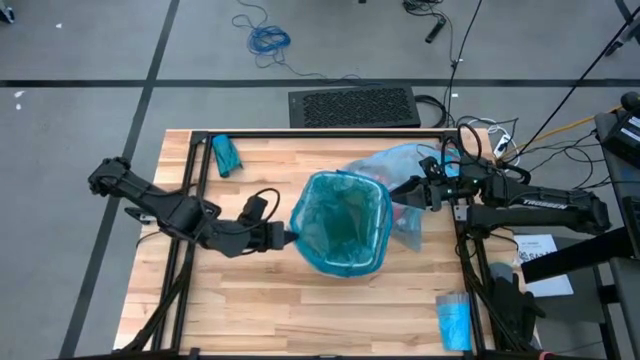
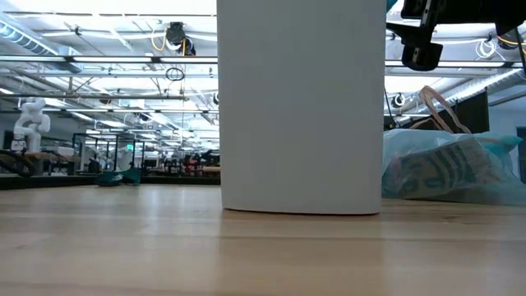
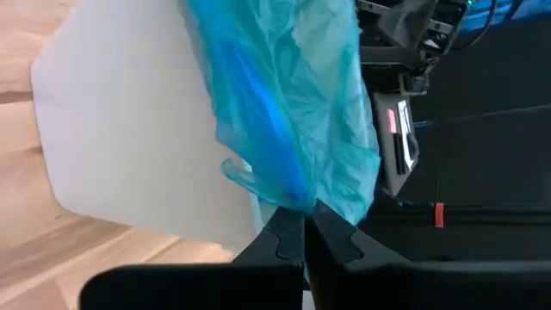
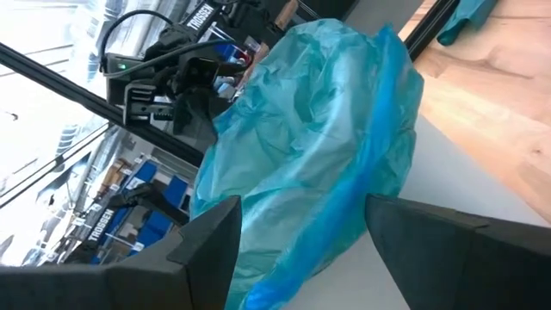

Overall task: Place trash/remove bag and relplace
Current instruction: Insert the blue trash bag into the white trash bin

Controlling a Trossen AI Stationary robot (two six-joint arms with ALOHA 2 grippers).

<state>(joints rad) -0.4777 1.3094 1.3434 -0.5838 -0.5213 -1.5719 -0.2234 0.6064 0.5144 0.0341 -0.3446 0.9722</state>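
Blue liner point(image 1: 342, 222) drapes over the rim of the white bin point(image 2: 301, 107), the landmark at the table's middle. On the bin's left side, the left gripper point(image 3: 305, 231) has its fingers pinched shut on a fold of that liner at the rim. On the bin's right side, the right gripper point(image 4: 297, 226) hovers with fingers spread wide, holding nothing. A filled pale bag point(image 1: 405, 190) (trash showing through) lies just beyond that side. Fitting the replacement seems in hand; next the right should probably take the opposite rim.

We see thin, crinkly, see-through blue plastic for the bag point(image 1: 345, 225), smooth matt white plastic for the bin point(image 2: 301, 107), pale grained wood for the table point(image 1: 250, 300).
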